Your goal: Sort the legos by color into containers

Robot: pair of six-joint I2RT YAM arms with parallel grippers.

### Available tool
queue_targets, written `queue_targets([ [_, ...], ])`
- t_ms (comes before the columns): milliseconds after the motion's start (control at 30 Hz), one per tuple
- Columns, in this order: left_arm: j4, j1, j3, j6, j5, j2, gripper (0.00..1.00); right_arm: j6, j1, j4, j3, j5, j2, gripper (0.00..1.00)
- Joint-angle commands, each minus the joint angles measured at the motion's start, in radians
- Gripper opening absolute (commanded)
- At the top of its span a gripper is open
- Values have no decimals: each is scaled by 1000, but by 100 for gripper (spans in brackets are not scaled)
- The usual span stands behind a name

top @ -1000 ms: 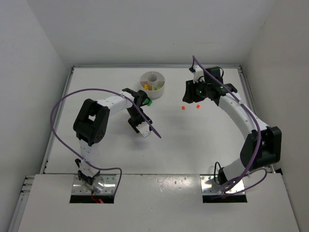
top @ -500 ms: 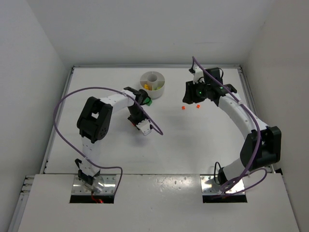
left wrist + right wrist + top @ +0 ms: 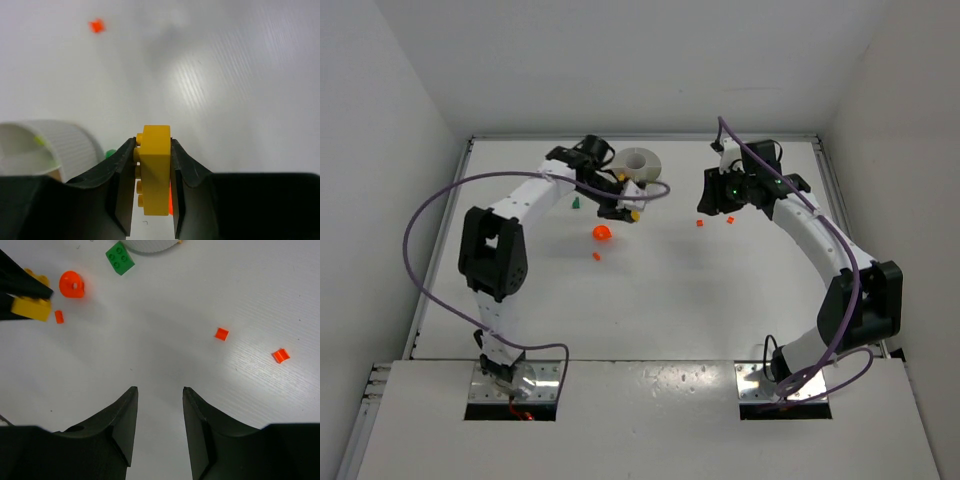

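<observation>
Left hand (image 3: 152, 150) pinches a studded, rectangular yellow brick (image 3: 154, 175).

1. White divided dish (image 3: 65, 145): one.
2. Orange-red legos: four on the bench (image 3: 720, 300). They are a round piece (image 3: 72, 284), a sliver (image 3: 59, 316) beside it, a square bit (image 3: 221, 333) and a notched bit (image 3: 281, 355).
3. Green legos: two, a studded green brick (image 3: 120, 258) and a small green bit (image 3: 576, 203).
4. Yellow bricks (image 3: 154, 175): at least two.
5. Lime bit (image 3: 39, 141): one, in the dish.
6. Pincers: two, the left pincer (image 3: 152, 145) and the right pincer (image 3: 159, 390).
</observation>
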Motion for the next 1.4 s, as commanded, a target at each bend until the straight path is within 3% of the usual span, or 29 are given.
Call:
queue_targets([
  [0, 205, 69, -11, -412, 314, -132, 0, 11, -5, 21, 17, -21, 9, 42],
  [33, 299, 90, -84, -625, 327, -187, 0, 11, -5, 21, 17, -21, 9, 42],
  [67, 529, 101, -132, -744, 327, -218, 0, 11, -5, 21, 17, -21, 9, 42],
  [133, 813, 133, -241, -1020, 250, -285, 0, 11, -5, 21, 17, -21, 9, 42],
  [167, 1024, 149, -330, -1224, 211, -328, 0, 11, -5, 21, 17, -21, 9, 42],
  [333, 1356, 221, -439, -1734, 26, -329, 0, 11, -5, 30, 17, -21, 20, 42],
  [367, 1414, 230, -453, -1779, -54, -338, 0, 11, -5, 31, 17, -21, 20, 42],
  [467, 1404, 213, -453, -1883, -177, -327, 0, 11, -5, 31, 8, -21, 20, 42],
  [500, 1322, 204, -432, -1903, -339, -327, 0, 11, -5, 31, 8, -12, 20, 42],
  [567, 1301, 180, -421, -1975, -446, -315, 0, 11, -5, 31, 8, -11, 29, 42],
  [600, 1253, 170, -412, -2003, -569, -315, 0, 11, -5, 31, 8, -11, 29, 42],
  [700, 1206, 152, -390, -2120, -698, -274, 0, 11, -5, 31, 8, -11, 29, 42],
  [933, 1160, 94, -363, -2264, -830, -212, 0, 11, -5, 31, 8, -11, 38, 42],
  [1200, 1108, 84, -301, -2362, -867, -117, 5, 11, -5, 31, 8, -11, 47, 42],
  [1367, 1099, 75, -291, -2419, -867, -85, 15, 11, -5, 31, 8, -11, 47, 42],
])
